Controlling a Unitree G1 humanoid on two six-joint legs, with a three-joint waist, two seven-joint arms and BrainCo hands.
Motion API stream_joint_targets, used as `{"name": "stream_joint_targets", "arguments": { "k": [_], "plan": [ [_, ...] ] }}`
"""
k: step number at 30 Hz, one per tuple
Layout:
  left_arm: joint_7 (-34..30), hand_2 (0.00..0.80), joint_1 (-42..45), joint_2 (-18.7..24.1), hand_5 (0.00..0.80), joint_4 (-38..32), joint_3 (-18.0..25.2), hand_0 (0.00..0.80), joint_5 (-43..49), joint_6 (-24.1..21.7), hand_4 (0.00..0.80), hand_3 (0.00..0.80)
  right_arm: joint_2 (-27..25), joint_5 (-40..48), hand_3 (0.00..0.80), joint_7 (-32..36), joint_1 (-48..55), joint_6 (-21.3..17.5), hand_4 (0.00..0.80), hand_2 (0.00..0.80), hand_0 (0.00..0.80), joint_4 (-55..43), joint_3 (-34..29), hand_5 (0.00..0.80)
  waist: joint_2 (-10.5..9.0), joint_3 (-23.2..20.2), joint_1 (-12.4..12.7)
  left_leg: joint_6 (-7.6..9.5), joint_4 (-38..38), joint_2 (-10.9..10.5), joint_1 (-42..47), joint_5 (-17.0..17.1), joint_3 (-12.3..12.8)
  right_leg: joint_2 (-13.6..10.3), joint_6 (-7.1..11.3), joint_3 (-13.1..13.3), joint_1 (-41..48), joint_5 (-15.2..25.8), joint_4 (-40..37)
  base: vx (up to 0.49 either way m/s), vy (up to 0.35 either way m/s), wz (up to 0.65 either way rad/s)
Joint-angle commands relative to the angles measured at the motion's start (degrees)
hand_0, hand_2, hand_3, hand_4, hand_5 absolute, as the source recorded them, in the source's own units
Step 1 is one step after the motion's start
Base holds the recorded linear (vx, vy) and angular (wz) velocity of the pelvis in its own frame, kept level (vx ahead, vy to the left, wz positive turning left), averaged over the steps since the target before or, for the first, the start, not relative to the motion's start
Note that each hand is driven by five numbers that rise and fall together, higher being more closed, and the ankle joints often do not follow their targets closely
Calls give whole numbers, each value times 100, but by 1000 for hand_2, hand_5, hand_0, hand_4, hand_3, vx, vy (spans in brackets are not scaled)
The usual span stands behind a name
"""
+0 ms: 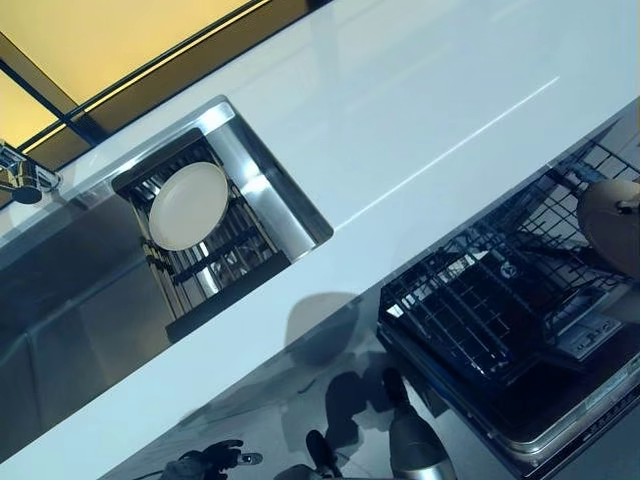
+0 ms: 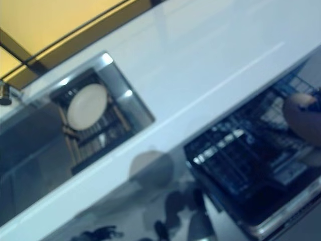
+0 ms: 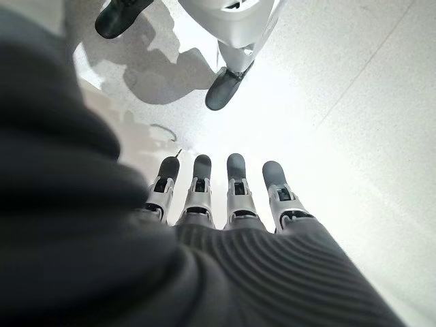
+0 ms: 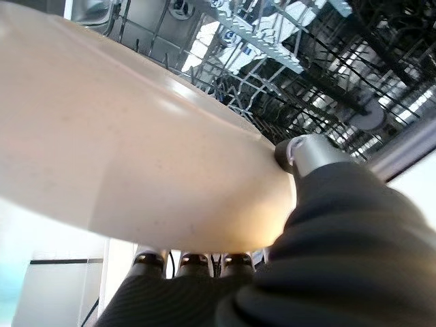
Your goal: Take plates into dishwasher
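Right hand (image 4: 300,155) pinches a round cream ceramic plate (image 4: 129,157), thumb on one face and fingers under the other, over the black wire dishwasher rack (image 1: 480,310). Best tilt it upright and slot it between tines. Left hand (image 3: 225,197) hangs relaxed, fingers straight, holding nothing. Another cream round plate (image 1: 188,205) waits in the sink's dark drying rack (image 1: 215,265), across the white counter (image 1: 400,110).

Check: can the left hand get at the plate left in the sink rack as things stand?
Probably not without repositioning. The left hand hangs low over the floor, fingers straight and empty, while the plate lies on the sink rack beyond the white counter. Nothing covers the plate itself.
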Motion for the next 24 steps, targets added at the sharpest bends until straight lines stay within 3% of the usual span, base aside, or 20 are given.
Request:
{"name": "stream_joint_targets", "arguments": {
  "k": [1,15,24],
  "plan": [
    [-36,0,-89,281,0,251,-163,0,128,18,0,0,321,-306,800,-322,-677,-125,800,800,800,-174,385,800,-537,-276,108,-52,-3,1,397,-150,-251,-484,618,87,-3,-1,23,0,0,0],
    [-61,0,-187,222,0,207,-210,0,52,47,0,0,640,-554,800,-450,-712,50,800,800,800,-128,467,800,-390,-131,177,-49,-3,-45,337,-107,-365,-571,624,12,11,-4,23,-4,6,2],
    [-107,0,-266,181,0,194,-331,0,-33,51,0,0,922,-695,800,-764,-689,19,800,800,800,463,635,800,-315,-95,239,-49,-3,-62,369,-101,-392,-608,625,6,33,-11,32,0,0,0]
  ]
}}
